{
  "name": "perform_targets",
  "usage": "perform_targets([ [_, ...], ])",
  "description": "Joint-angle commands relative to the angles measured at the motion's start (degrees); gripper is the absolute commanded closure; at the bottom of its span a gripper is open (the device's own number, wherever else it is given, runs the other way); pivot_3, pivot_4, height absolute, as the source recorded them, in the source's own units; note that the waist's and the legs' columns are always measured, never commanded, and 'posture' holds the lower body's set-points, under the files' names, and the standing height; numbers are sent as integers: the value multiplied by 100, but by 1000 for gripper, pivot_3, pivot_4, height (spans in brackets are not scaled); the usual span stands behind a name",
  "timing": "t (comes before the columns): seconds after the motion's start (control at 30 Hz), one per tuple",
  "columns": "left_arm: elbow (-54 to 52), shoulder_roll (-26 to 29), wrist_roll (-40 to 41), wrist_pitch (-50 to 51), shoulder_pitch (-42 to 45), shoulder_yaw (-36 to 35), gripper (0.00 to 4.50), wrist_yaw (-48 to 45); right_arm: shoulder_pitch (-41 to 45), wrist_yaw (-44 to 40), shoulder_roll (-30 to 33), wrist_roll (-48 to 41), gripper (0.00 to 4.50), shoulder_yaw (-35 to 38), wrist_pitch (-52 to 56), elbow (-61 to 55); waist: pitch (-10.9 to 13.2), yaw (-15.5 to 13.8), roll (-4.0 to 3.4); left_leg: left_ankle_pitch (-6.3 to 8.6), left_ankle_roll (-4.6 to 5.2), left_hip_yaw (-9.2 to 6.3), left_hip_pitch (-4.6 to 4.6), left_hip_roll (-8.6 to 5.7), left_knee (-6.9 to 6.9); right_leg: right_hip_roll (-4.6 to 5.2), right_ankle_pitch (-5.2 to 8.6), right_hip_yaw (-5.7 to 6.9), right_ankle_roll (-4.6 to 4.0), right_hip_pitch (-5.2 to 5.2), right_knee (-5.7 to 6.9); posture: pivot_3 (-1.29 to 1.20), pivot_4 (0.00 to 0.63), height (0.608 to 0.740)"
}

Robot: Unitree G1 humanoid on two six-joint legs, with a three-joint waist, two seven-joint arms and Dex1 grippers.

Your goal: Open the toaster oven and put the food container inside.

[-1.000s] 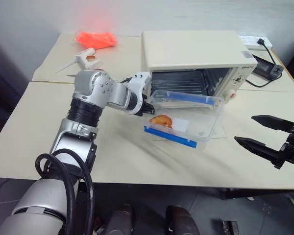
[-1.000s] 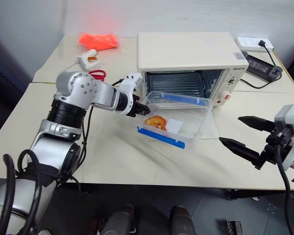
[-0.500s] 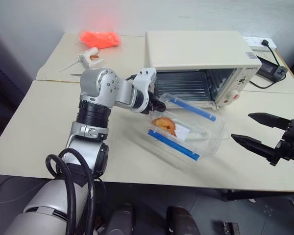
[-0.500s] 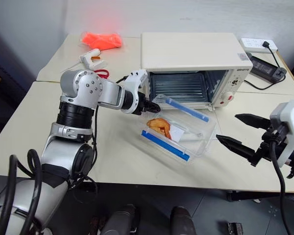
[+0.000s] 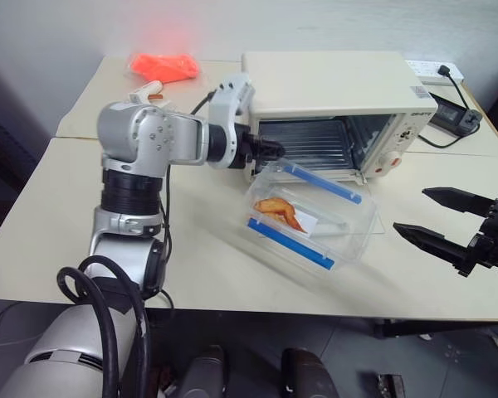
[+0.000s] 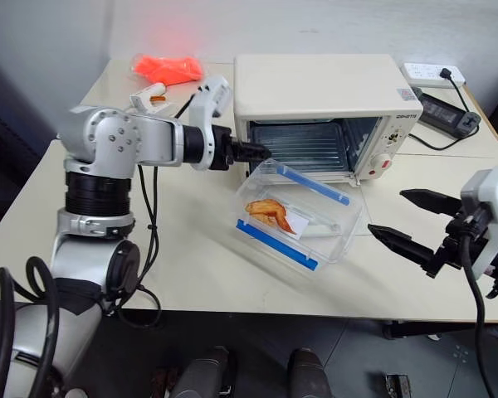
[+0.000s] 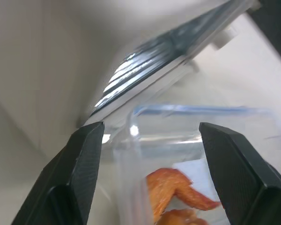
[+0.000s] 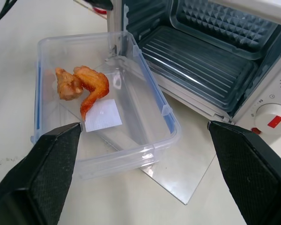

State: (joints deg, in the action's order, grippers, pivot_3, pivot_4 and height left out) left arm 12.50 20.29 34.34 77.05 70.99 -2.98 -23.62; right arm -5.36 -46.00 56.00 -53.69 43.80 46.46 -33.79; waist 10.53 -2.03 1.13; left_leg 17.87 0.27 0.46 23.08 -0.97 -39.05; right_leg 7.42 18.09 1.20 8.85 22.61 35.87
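The cream-white toaster oven (image 5: 332, 91) stands at the back of the table. Its glass door (image 8: 178, 180) lies open and flat in front of it, and the wire rack shows inside. The food container (image 5: 311, 217), a clear box with blue clip strips and an orange-brown food piece (image 8: 82, 84) within, rests skewed in front of the oven mouth, partly on the door. My left gripper (image 5: 275, 149) hovers open above the container's back left corner, beside the oven's left edge, holding nothing. My right gripper (image 5: 409, 209) stands open to the right of the container, apart from it.
An orange bundle (image 5: 162, 65) and a white glue gun (image 5: 145, 89) lie at the back left. A power strip (image 5: 436, 70) and a black adapter (image 5: 452, 116) with its cable sit right of the oven. The near table surface (image 5: 216, 274) is bare.
My left gripper opened, let go of the container's edge and rose. The container dropped from its lifted place at the oven mouth onto the door and table. The right arm kept still.
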Motion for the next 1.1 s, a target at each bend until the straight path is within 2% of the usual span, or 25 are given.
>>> perform_targets([
  [0.03,-322,621,188,-1007,-85,-70,2184,-1375,-7,-9,137,-609,1218,444,212,-404,0,45,-1,0,0,0,0,2,1,-1,0,1,0,0,0,0,150,740],
  [0.27,-338,1595,390,-1927,-526,466,4289,-4080,-353,309,54,-1788,3568,602,499,-1084,0,55,-2,0,1,-1,-2,4,4,-2,0,3,-1,-3,-2,0,150,740],
  [0.3,-466,1750,437,-1987,-653,595,4500,-4504,-432,429,26,-1949,3876,556,506,-1220,0,55,-2,0,3,-3,-1,3,3,-1,0,4,-1,-4,-2,0,150,740],
  [0.37,-714,2004,455,-2077,-870,880,4500,-5153,-605,729,3,-2191,4460,403,507,-1485,0,61,-2,2,7,-4,-1,4,4,0,1,3,-1,-4,-2,0,150,740],
  [0.5,-1363,2701,-95,-3002,-1444,1745,4500,-6464,-1053,1137,-115,-2319,4460,91,416,-1907,0,65,-2,3,14,-6,0,11,1,2,1,0,-3,-8,-5,0,150,740],
  [0.6,-1450,2914,-619,-3858,-1740,2170,4500,-6826,-1352,1383,-235,-2129,4460,-254,322,-2131,0,65,-3,4,16,-4,-3,12,5,1,3,-3,-6,-10,-8,0,150,740],
  [0.83,-779,2563,-1436,-5039,-1809,2747,4500,-6658,-1612,1713,-549,-433,4460,-1747,-24,-2071,0,58,-2,6,47,-7,1,-9,-5,6,2,-13,-4,-13,-2,0,150,740],
  [0.97,-406,2093,-1582,-5075,-1690,2734,4500,-6352,-1172,1859,-722,468,4460,-2537,-330,-1619,-1,67,-1,6,49,-7,2,-11,-6,6,2,-12,-3,-9,1,0,150,740],
  [1.1,-237,1700,-1666,-5001,-1669,2597,4500,-6081,-439,1897,-811,1132,4460,-3017,-567,-949,-1,73,-1,6,49,-6,4,-11,-7,5,2,-12,-3,-5,3,0,150,740],
])
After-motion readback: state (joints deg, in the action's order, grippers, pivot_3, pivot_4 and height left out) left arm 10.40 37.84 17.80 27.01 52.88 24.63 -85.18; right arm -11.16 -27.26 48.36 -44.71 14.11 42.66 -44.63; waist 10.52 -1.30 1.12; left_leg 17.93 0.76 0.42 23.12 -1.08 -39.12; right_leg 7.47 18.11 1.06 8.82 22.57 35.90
